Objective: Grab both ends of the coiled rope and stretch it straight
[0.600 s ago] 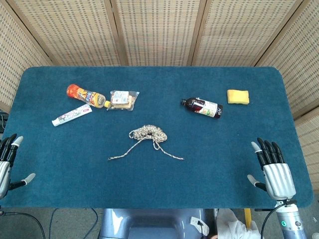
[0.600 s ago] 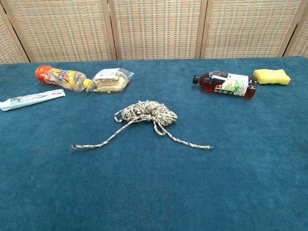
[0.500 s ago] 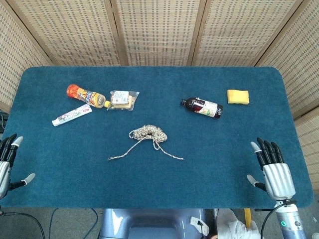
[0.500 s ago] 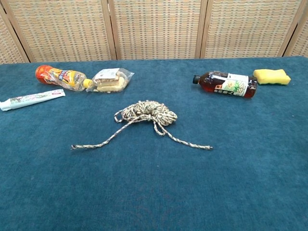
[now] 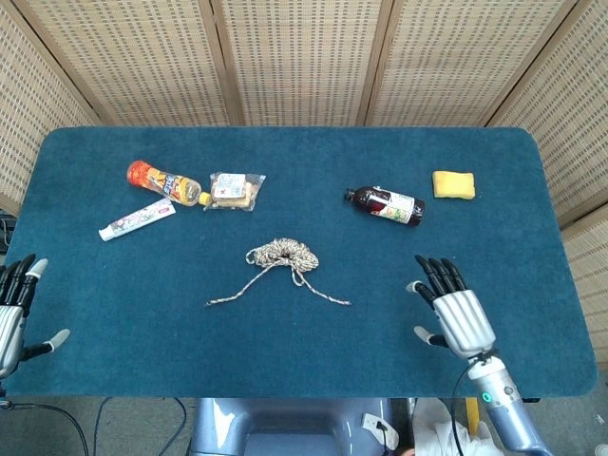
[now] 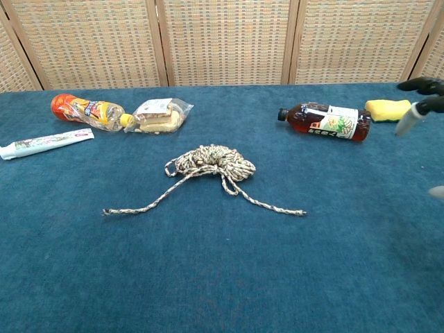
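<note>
The coiled rope (image 5: 282, 255) (image 6: 212, 161) lies mid-table, a beige speckled bundle with two loose ends trailing toward me. Its left end (image 5: 211, 303) (image 6: 106, 211) and right end (image 5: 346, 303) (image 6: 302, 213) both rest on the cloth. My right hand (image 5: 454, 313) hovers open over the table, to the right of the right end; only its fingertips (image 6: 420, 87) show at the chest view's right edge. My left hand (image 5: 13, 309) is open at the table's left front edge, far from the rope.
An orange bottle (image 5: 161, 181), a wrapped snack (image 5: 233, 189) and a toothpaste tube (image 5: 137, 219) lie back left. A dark bottle (image 5: 386, 204) and a yellow sponge (image 5: 453, 184) lie back right. The table's blue cloth (image 5: 304, 361) ends just in front of my hands.
My right hand has moved left and inward from the table's right front corner toward the rope's right end. The left hand and the rope have not moved.
</note>
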